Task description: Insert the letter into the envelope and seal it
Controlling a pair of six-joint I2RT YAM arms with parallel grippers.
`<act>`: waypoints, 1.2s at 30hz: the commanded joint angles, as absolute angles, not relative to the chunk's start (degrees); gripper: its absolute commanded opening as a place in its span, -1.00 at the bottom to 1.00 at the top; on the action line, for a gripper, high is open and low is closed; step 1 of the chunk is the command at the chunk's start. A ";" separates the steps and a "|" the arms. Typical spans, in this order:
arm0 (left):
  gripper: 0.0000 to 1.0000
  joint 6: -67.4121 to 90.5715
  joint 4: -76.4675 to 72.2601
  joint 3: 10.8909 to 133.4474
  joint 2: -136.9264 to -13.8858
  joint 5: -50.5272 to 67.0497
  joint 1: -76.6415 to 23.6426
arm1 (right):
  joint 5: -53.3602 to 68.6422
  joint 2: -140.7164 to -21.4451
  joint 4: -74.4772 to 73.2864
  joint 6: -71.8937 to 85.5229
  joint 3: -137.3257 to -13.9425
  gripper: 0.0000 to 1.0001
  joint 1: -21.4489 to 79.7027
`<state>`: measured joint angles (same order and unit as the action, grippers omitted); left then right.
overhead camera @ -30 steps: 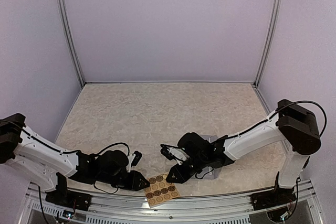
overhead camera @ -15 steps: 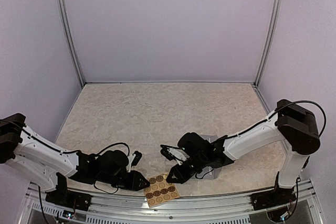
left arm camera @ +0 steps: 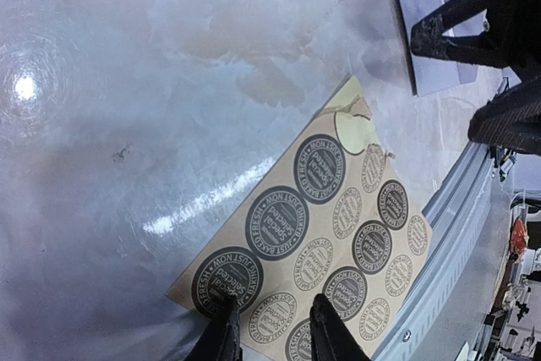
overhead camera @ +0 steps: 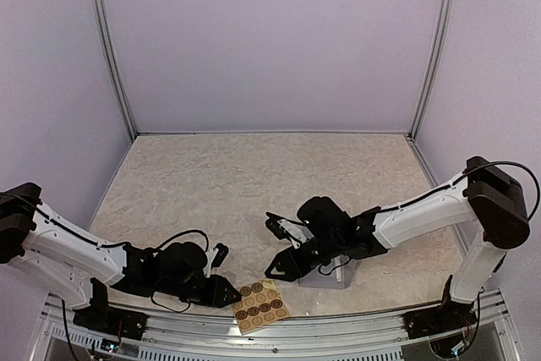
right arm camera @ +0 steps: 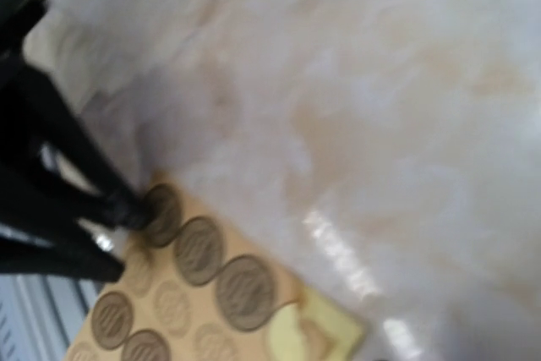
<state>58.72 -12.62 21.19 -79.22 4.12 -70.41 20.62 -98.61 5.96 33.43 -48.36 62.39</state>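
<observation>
The grey-lavender envelope (overhead camera: 347, 274) lies flat under my right arm, and its corner shows in the left wrist view (left arm camera: 420, 14). No letter shows in any view. The tan sticker sheet (overhead camera: 260, 305) lies at the near edge; its far corner spot (left arm camera: 351, 131) is bare and pale. My left gripper (overhead camera: 226, 293) is open, and both fingertips (left arm camera: 225, 327) rest on the sheet's left edge. My right gripper (overhead camera: 281, 268) hovers just beyond the sheet's far corner. Its two fingers (left arm camera: 439, 33) stand apart with nothing seen between them. The right wrist view is blurred and shows the sheet (right arm camera: 194, 285) below.
The aluminium frame rail (overhead camera: 279, 336) runs along the near edge under the sheet's near end. Lilac walls (overhead camera: 270, 40) close in the marbled table (overhead camera: 254, 183) on three sides. My left arm's cable (overhead camera: 182, 234) loops above its wrist.
My right gripper has drawn back up, off the sheet's far corner. The left gripper and the sheet have not moved.
</observation>
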 commanded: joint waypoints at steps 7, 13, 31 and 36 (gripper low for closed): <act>-0.47 58.31 -10.63 20.21 -78.66 3.34 -69.96 | 24.32 -104.05 7.02 31.64 -50.62 -0.02 60.95; -0.46 58.04 -10.37 20.48 -78.96 3.45 -69.96 | 26.84 -106.47 7.58 32.39 -51.11 -0.03 61.29; -0.46 57.62 -10.29 20.83 -79.63 3.39 -69.79 | 29.31 -108.75 9.14 34.45 -52.38 -0.65 63.28; -0.47 57.83 -9.87 20.68 -78.99 2.40 -69.81 | 28.14 -106.94 9.22 35.08 -51.66 -1.00 63.15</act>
